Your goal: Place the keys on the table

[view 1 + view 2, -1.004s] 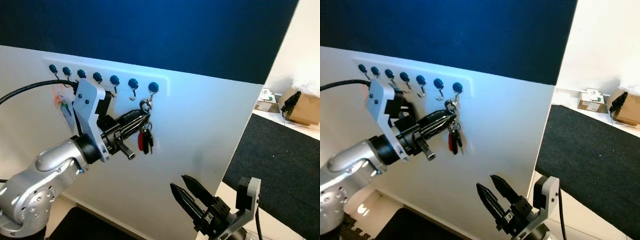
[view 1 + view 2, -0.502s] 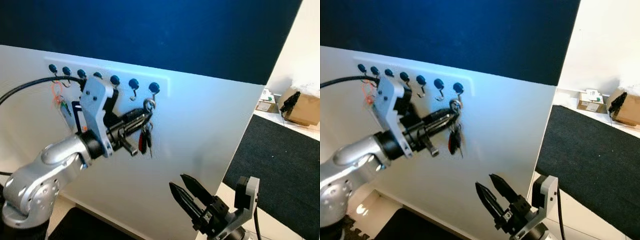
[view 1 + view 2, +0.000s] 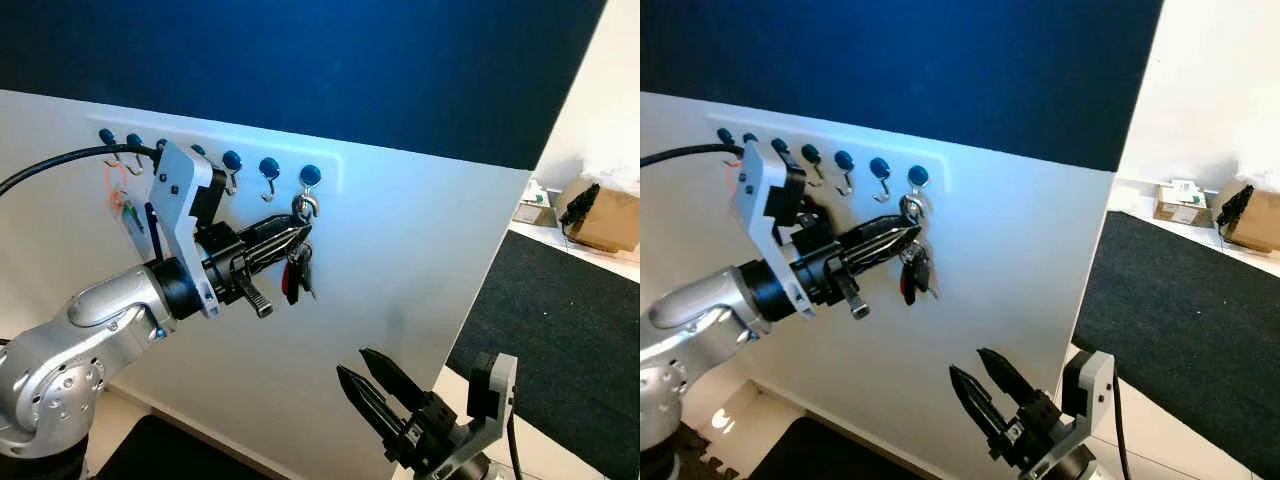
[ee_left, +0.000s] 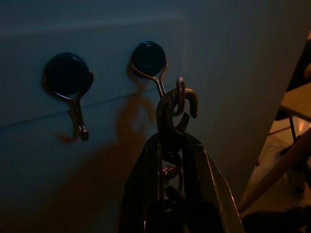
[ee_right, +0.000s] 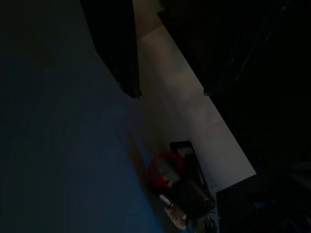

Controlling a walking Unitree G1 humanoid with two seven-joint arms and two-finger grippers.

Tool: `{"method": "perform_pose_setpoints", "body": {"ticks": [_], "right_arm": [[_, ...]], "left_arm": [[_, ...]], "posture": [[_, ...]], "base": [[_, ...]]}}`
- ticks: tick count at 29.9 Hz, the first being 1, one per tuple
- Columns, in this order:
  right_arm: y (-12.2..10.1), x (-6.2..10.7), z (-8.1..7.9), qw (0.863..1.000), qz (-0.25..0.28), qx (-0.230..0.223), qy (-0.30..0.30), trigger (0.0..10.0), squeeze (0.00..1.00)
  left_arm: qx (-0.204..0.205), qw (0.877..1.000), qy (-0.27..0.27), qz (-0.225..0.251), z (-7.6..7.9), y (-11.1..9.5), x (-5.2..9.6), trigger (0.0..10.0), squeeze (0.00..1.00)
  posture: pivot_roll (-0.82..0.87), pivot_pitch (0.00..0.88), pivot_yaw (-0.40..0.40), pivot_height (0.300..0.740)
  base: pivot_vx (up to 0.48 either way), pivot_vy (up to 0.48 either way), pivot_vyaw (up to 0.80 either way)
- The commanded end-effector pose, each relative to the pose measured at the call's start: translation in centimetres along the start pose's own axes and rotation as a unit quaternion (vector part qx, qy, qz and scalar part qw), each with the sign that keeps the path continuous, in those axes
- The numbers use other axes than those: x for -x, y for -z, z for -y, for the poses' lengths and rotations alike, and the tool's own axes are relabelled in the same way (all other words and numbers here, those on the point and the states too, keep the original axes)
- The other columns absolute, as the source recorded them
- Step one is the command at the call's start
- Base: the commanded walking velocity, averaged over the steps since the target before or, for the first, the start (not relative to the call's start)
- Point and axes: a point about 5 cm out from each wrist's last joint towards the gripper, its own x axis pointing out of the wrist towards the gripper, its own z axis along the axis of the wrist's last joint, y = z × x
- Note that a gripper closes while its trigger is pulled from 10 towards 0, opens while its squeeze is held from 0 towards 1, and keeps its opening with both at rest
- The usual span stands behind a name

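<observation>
Left eye view: left tool (image 3: 293, 236) is clenched on the keys (image 3: 297, 272), at the clasp just under the last hook (image 3: 308, 190) of the rack on the white panel (image 3: 420, 260). Keys hang below the tool, close to the panel; clasp looks hooked on or just at the hook tip. Right tool (image 3: 378, 388) idles well below the hook, fingers parted, holding nothing.

Right eye view: same layout; red fob dangles under the left tool, beside the panel.

Left wrist view: fingers (image 4: 141, 189) pinch the metal clasp (image 4: 173, 114), its loop touching the hook wire. Risk: pulling straight out could snag the clasp on the hook and drag the keys from the grip; lift first.

Right wrist view: dark, panel and floor. Table visible at the right edge of the left wrist view, so carrying swinging keys could loosen the thin grip.
</observation>
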Motion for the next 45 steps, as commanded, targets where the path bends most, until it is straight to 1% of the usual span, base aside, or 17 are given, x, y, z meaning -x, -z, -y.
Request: {"method": "perform_pose_setpoints", "body": {"ticks": [1, 7, 10, 14, 16, 17, 20, 24, 27, 30, 31, 33, 35, 38, 40, 42, 45], "right_arm": [[0.4, 0.1, 0.0, 1.0, -0.009, -0.007, 0.0, 10.0, 0.0], [0.4, 0.0, 0.0, 1.0, -0.008, -0.007, 0.0, 10.0, 0.0], [0.4, 0.1, -0.1, 1.0, -0.007, -0.007, 0.002, 10.0, 0.0], [0.5, 0.1, -0.1, 1.0, -0.007, -0.008, 0.003, 10.0, 0.0], [0.5, 0.1, -0.1, 1.0, -0.007, -0.008, 0.003, 10.0, 0.0], [0.5, 0.1, -0.1, 1.0, -0.007, -0.008, 0.003, 10.0, 0.0], [0.5, 0.1, -0.1, 1.0, -0.007, -0.008, 0.002, 10.0, 0.0], [0.4, 0.1, -0.2, 1.0, -0.007, -0.008, 0.004, 10.0, 0.0], [0.5, 0.2, -0.2, 1.0, -0.007, -0.007, 0.006, 10.0, 0.0], [0.5, 0.4, -0.3, 1.0, -0.007, -0.008, 0.008, 10.0, 0.0], [0.5, 0.4, -0.3, 1.0, -0.007, -0.008, 0.008, 10.0, 0.0], [0.4, 0.4, -0.3, 1.0, -0.008, -0.008, 0.008, 10.0, 0.0], [0.4, 0.4, -0.2, 1.0, -0.008, -0.009, 0.008, 10.0, 0.0], [0.5, 0.2, -0.2, 1.0, -0.009, -0.009, 0.004, 10.0, 0.0], [0.5, 0.1, -0.2, 1.0, -0.009, -0.01, 0.004, 10.0, 0.0], [0.5, 0.1, -0.3, 1.0, -0.009, -0.01, 0.003, 10.0, 0.0], [0.5, 0.1, -0.3, 1.0, -0.009, -0.01, 0.004, 10.0, 0.0]], "left_arm": [[-0.015, 1.0, 0.016, -0.009, 0.3, -0.4, 0.2, 10.0, 0.0], [-0.009, 0.999, 0.008, -0.053, 0.1, 0.8, -0.1, 10.0, 0.0], [-0.004, 0.996, -0.005, -0.094, -0.5, 1.8, -0.1, 10.0, 0.0], [0.0, 0.991, -0.006, -0.13, -1.3, 2.3, 0.0, 10.0, 0.0], [0.003, 0.991, -0.007, -0.134, -1.5, 2.4, -0.1, 10.0, 0.0], [0.004, 0.99, -0.009, -0.143, -1.9, 2.5, -0.2, 10.0, 0.0], [0.0, 0.99, -0.01, -0.141, -2.6, 2.1, -0.5, 10.0, 0.0], [-0.001, 0.992, -0.004, -0.128, -2.7, 1.3, -0.5, 10.0, 0.0], [-0.005, 0.992, 0.005, -0.122, -2.7, 0.8, -0.2, 10.0, 0.0], [-0.01, 0.992, 0.034, -0.125, -2.2, 0.3, 0.6, 10.0, 0.0], [-0.01, 0.992, 0.034, -0.125, -2.2, 0.3, 0.6, 10.0, 0.0], [-0.004, 0.99, 0.063, -0.13, -1.7, -0.1, 1.2, 10.0, 0.0], [-0.001, 0.989, 0.066, -0.13, -1.7, -0.3, 1.2, 10.0, 0.0], [0.017, 0.99, 0.06, -0.128, -2.2, -0.7, 0.8, 10.0, 0.0], [0.019, 0.99, 0.058, -0.129, -2.3, -0.8, 0.6, 10.0, 0.0], [0.02, 0.99, 0.048, -0.132, -2.8, -1.1, -0.2, 10.0, 0.0], [0.02, 0.99, 0.048, -0.13, -2.9, -1.3, -0.4, 10.0, 0.0]], "posture": [[0.09, 0.126, 0.078, 0.74], [0.09, 0.13, 0.084, 0.74], [0.09, 0.133, 0.086, 0.74], [0.09, 0.136, 0.086, 0.74], [0.09, 0.136, 0.086, 0.74], [0.1, 0.139, 0.086, 0.74], [0.09, 0.141, 0.089, 0.74], [0.09, 0.142, 0.092, 0.74], [0.09, 0.145, 0.096, 0.74], [0.09, 0.148, 0.094, 0.74], [0.09, 0.148, 0.094, 0.74], [0.1, 0.149, 0.089, 0.74], [0.1, 0.149, 0.089, 0.74], [0.1, 0.151, 0.086, 0.74], [0.1, 0.152, 0.085, 0.74], [0.1, 0.151, 0.088, 0.74], [0.1, 0.151, 0.089, 0.74]], "base": [[0.0, 0.0, 0.0], [0.0, 0.0, 0.0], [0.0, 0.0, 0.0], [0.0, 0.0, 0.0], [0.0, 0.0, 0.0], [0.0, 0.0, 0.0], [0.0, 0.0, 0.0], [0.0, 0.0, 0.0], [0.0, 0.0, 0.0], [0.0, 0.0, 0.0], [0.0, 0.0, 0.0], [0.0, 0.0, 0.0], [0.0, 0.0, 0.0], [0.0, 0.0, 0.0], [0.0, 0.0, 0.0], [0.0, 0.0, 0.0], [0.0, 0.0, 0.0]]}}
